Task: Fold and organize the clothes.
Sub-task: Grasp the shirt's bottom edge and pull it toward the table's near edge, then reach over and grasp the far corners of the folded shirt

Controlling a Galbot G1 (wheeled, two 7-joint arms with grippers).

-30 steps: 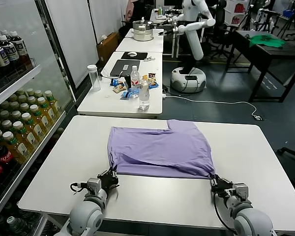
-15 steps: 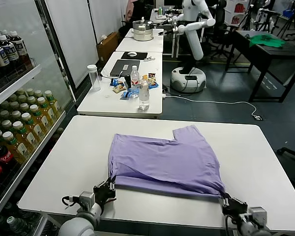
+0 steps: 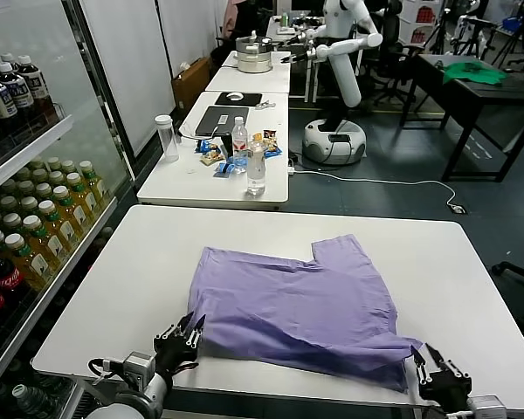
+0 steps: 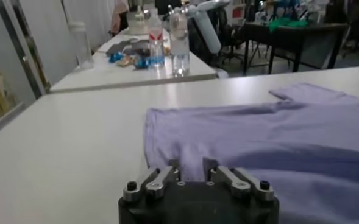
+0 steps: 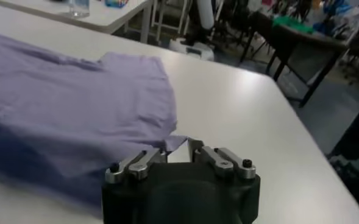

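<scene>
Now the shirt (image 3: 297, 310) lies nearer the bench's (image 3: 472, 262) front edge than a second ago, dragged there flat. Both grippers look spread and off the hem: left gripper (image 3: 182, 336) at the front-left corner of the cloth, right gripper (image 3: 438, 371) at its front-right. Folding can likely begin.

head view looks down and forward over the white table (image 3: 140, 262); both wrist views sit low, close — all share the lavender t-shirt (image 3: 293, 301).
</scene>
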